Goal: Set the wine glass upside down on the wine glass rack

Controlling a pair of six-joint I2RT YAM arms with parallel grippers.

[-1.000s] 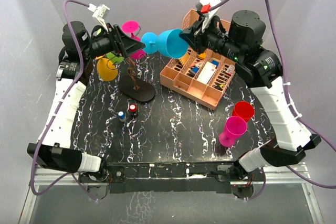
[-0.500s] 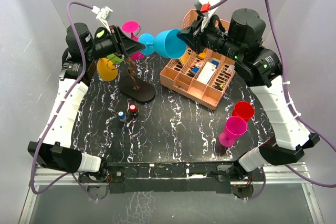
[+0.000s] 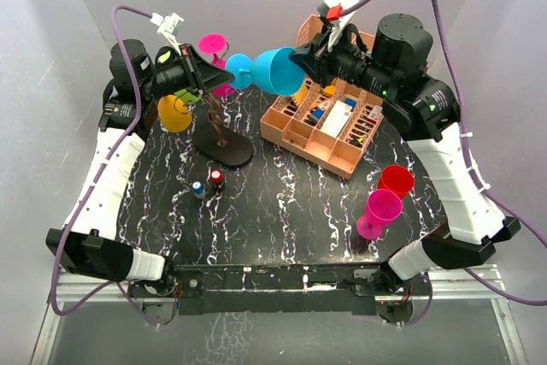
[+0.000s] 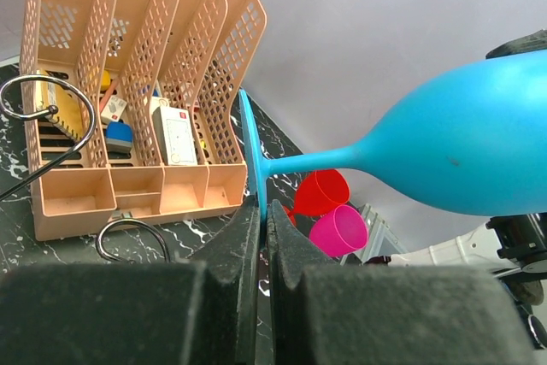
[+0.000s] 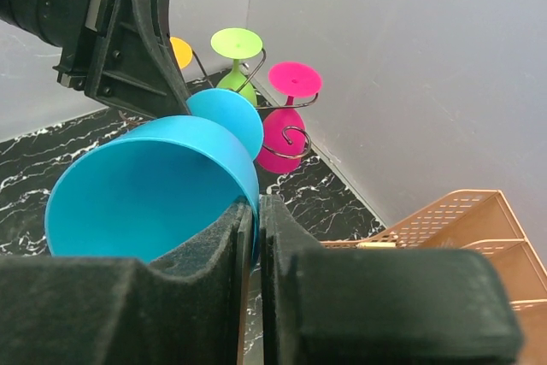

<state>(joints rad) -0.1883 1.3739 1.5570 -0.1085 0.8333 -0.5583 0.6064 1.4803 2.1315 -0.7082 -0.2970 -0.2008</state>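
**Item:** wine glass [image 3: 275,70], blue. It was held in the air on its side over the far part of the table [image 3: 282,203], foot pointing left and open bowl pointing right, spanning the gap between the two arms.

**Left gripper** [image 3: 224,74]: jaws drawn almost together, pinching the thin foot disc by its edge. In the left wrist view the disc stood edge-on between the fingertips.

**Right gripper** [image 3: 297,61]: jaws narrow, clamped on the bowl's rim, one finger inside the bowl and one outside.

**Wine glass rack** [image 3: 224,147]: stood on its dark oval base below and left of the glass's foot. Its curled arms were near the foot; contact could not be told. A pink glass [image 3: 212,44], a yellow glass [image 3: 173,113] and a green glass [image 5: 237,40] hung on it, feet upward.

**Peach organiser** [image 3: 329,126]: stood under the bowl end.
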